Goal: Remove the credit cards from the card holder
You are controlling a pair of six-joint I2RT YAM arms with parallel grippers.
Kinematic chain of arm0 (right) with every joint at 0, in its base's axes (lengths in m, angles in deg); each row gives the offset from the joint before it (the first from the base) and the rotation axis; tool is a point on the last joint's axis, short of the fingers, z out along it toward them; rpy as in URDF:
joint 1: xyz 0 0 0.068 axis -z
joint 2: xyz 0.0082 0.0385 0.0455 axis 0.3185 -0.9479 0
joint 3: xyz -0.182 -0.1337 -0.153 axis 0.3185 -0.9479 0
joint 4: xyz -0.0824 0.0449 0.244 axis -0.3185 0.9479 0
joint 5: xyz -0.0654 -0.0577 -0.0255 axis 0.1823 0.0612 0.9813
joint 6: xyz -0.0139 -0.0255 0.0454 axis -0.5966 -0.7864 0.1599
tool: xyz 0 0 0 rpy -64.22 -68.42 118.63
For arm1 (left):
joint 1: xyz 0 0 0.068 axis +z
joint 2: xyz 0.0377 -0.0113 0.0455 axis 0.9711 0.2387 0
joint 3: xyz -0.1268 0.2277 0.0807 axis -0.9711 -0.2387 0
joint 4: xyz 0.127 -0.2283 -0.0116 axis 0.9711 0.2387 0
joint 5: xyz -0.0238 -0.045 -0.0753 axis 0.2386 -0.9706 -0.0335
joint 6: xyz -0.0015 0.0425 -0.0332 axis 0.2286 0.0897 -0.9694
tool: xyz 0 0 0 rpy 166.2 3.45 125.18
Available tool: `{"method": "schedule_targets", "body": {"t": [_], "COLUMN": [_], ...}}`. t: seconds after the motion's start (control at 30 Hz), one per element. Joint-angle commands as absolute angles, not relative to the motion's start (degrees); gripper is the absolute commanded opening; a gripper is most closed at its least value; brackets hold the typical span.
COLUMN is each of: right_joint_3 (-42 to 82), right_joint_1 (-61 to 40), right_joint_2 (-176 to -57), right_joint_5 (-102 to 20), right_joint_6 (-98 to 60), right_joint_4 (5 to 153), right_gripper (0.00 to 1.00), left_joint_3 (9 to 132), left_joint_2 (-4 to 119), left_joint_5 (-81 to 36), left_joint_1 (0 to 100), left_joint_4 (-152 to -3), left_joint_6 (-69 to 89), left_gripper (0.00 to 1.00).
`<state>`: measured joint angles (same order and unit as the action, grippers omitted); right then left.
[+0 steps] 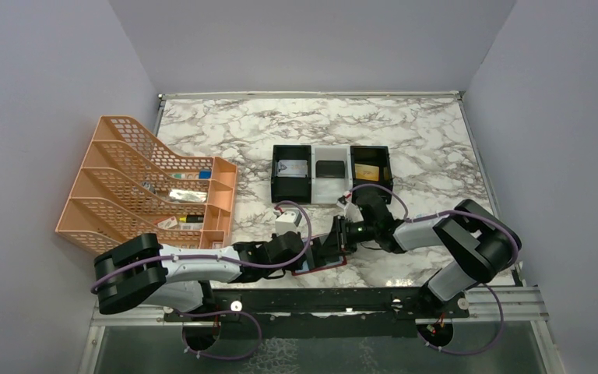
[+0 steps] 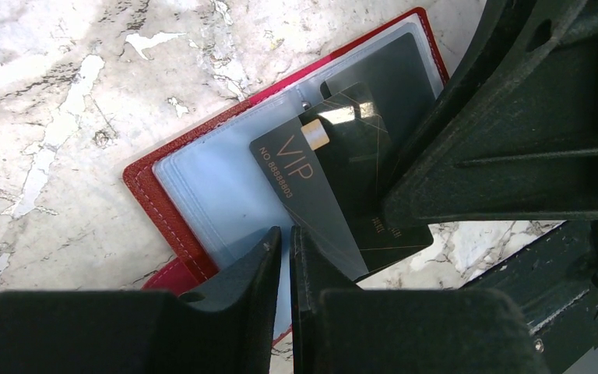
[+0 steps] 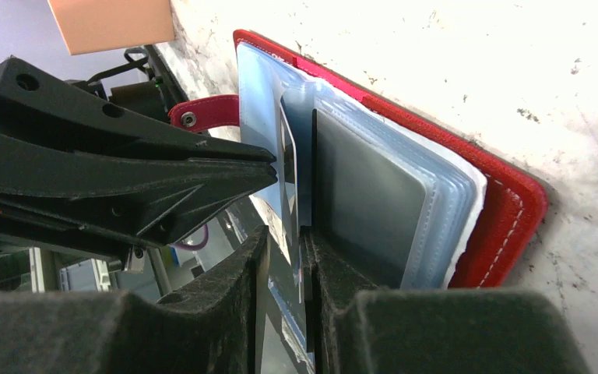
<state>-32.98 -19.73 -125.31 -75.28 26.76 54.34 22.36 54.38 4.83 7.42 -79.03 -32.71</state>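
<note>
The left gripper (image 2: 286, 238) is closed on a clear sleeve of the card holder (image 2: 149, 189), which is pinned open on the table (image 2: 62, 93). The black card (image 2: 319, 187) is straddled by the right gripper (image 3: 284, 245) for pulling out. Its jaws are barely apart, and a real pinch cannot be told.

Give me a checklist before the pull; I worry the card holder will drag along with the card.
1. The card holder lies open on the table: ok.
2. The left gripper pinches the holder, pinning it: ok.
3. The black card pokes partly out of its pocket: ok.
4. The right gripper straddles that card's edge: ok.
5. Its clamp on the card is firm: cannot tell.
6. The tray beyond the grippers is unobstructed: ok.
</note>
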Motion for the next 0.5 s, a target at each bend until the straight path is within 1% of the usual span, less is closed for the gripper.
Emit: {"method": "schedule_targets", "body": {"t": [0.0,0.23,0.47], "right_joint_3": [-31.25,-32.52,-32.00], "right_joint_1": [-21.17,-22.86,-23.70], "right_joint_2": [-127.03,-128.33,-129.01], "right_joint_5": [-72.64,-69.17,-68.08], "right_joint_6": [28.08,31.85,31.07], "right_joint_4": [51.25,45.80,46.12], "right_gripper": [0.21,0.18,0.17], "left_joint_3": [21.28,20.30,19.35], "left_joint_2": [54.59,52.78,51.51], "left_joint_5": [6.08,6.21,6.48], "left_joint_1": [7.09,7.05,7.05], "left_joint_4": [-72.79,-72.78,-72.80], "left_joint_6": [-32.54,-33.07,-33.54], "left_gripper": [0.14,0.14,0.14]}}
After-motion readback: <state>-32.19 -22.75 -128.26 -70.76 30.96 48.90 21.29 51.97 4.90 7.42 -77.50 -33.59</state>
